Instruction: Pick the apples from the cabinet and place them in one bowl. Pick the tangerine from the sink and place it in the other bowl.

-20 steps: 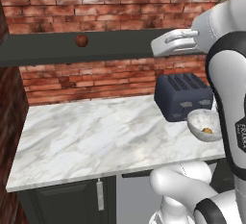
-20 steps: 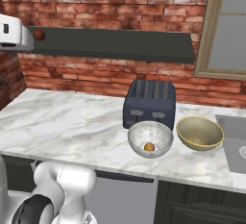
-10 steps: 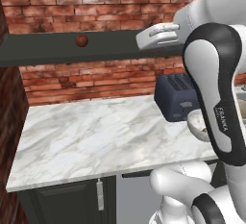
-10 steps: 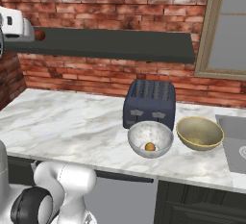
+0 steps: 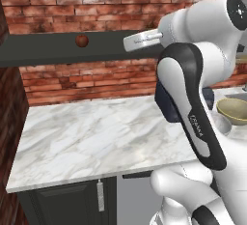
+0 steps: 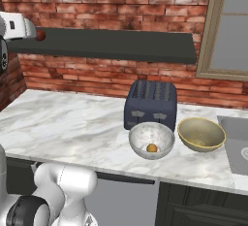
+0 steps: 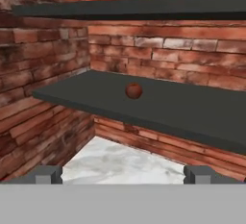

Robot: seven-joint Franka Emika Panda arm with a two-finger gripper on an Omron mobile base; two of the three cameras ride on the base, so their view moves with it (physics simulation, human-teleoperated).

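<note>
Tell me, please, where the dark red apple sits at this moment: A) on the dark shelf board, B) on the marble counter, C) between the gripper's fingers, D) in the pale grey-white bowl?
A: the dark red apple rests on the dark shelf board, ahead of the open gripper and apart from it.

A red brick wall [image 6: 97, 7] stands behind a white marble counter [image 5: 96, 137]. Dark cupboard doors [image 5: 67, 204] sit under it. A window [image 6: 230, 26] is at the right.
</note>
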